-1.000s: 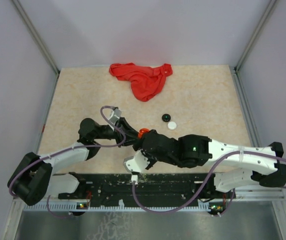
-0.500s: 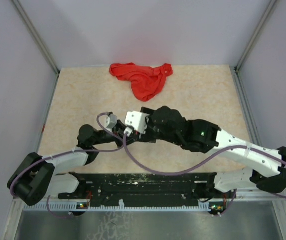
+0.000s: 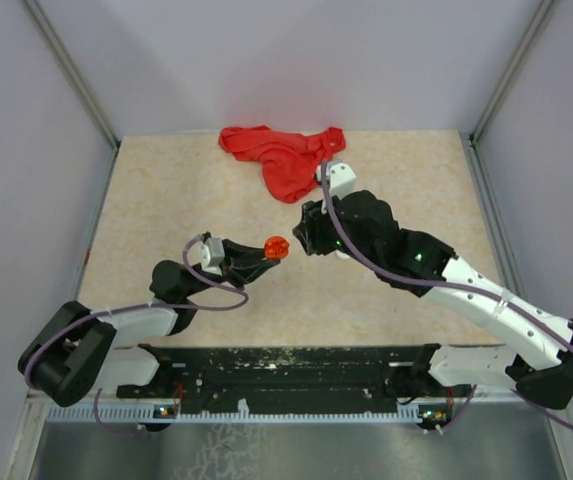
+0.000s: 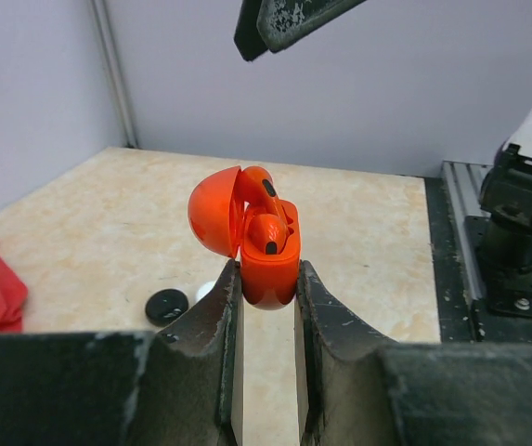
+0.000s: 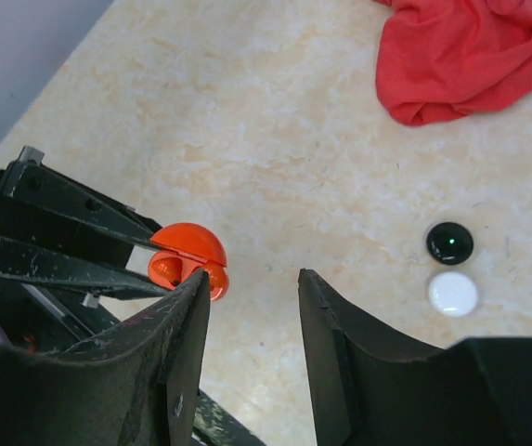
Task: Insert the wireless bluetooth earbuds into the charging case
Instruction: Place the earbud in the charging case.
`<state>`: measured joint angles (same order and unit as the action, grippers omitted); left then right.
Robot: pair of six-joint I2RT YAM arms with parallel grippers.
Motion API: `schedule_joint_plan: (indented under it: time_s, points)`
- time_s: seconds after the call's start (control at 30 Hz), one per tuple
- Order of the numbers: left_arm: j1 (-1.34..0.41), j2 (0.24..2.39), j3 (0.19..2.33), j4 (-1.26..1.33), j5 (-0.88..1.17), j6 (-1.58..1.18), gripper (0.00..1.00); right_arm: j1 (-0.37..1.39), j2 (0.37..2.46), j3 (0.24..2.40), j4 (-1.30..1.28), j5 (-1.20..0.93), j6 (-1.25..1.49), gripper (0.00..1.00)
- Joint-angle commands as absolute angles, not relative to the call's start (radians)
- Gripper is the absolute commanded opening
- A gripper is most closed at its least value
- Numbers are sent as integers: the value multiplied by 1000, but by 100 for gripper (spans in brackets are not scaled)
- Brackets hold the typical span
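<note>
My left gripper (image 4: pixel 267 283) is shut on the orange-red charging case (image 4: pixel 270 269), held above the table with its lid open to the left. Red earbuds (image 4: pixel 267 232) sit in its wells, one dark tip showing. From above, the case (image 3: pixel 276 246) is at the tip of the left gripper (image 3: pixel 265 251). My right gripper (image 3: pixel 309 240) hovers just right of the case, apart from it. In the right wrist view the right gripper (image 5: pixel 252 293) is open with only bare table between its fingers, and the case (image 5: pixel 189 258) lies past its left finger.
A crumpled red cloth (image 3: pixel 286 160) lies at the back of the table. A small black round piece (image 5: pixel 449 242) and a white one (image 5: pixel 453 294) rest side by side on the table, hidden under the right arm in the top view.
The right arm has moved back from over the left gripper to just right of the case. The left gripper has shifted slightly toward the back, still holding the case.
</note>
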<state>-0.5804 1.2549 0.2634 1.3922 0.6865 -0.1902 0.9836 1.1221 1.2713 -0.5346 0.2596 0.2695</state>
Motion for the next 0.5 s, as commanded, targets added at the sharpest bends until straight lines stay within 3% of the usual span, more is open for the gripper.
schedule_joint_plan:
  time_s: [0.0, 0.47]
  points:
    - [-577, 1264, 262, 1474, 620, -104, 1, 970, 1085, 1231, -414, 236, 493, 43]
    - [-589, 1244, 274, 1442, 612, -80, 1, 970, 1103, 1129, -291, 193, 564, 38]
